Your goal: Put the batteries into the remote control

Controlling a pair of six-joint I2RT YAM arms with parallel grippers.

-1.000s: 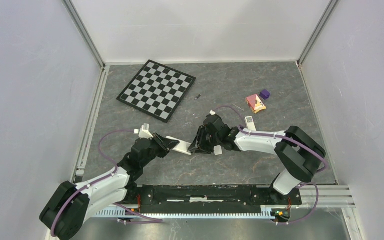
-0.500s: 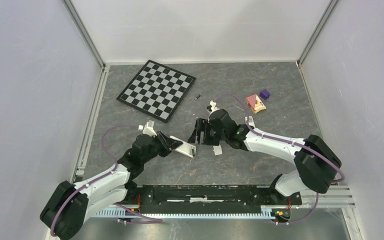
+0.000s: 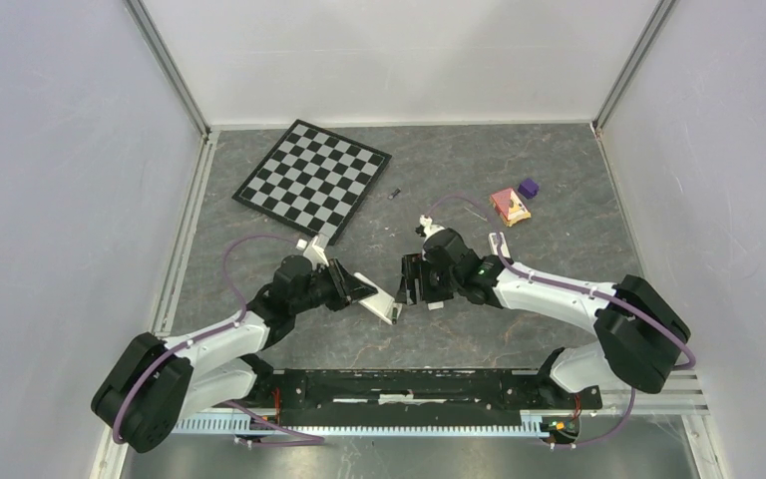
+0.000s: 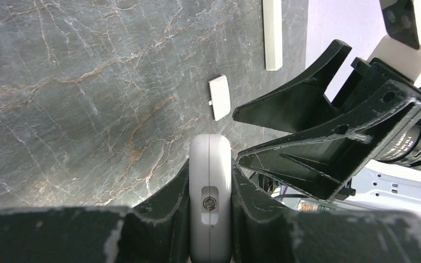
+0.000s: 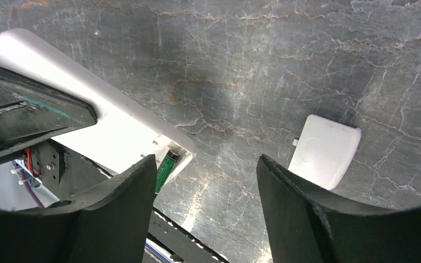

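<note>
Bright, even light falls from above. The white walls [image 3: 50, 200] look washed pale, and the arms cast only soft, short shadows on the table [image 3: 549, 170]. In the right wrist view a pale sheen glares off the stone, and the remote [image 5: 120, 126] nearly blows out. Close-up fingers [image 4: 167, 213] look slightly soft.

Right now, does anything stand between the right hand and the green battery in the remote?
Nothing visible. The green battery sits exposed at the open end of the remote, beside the open right hand; the battery cover lies aside on the table.
</note>
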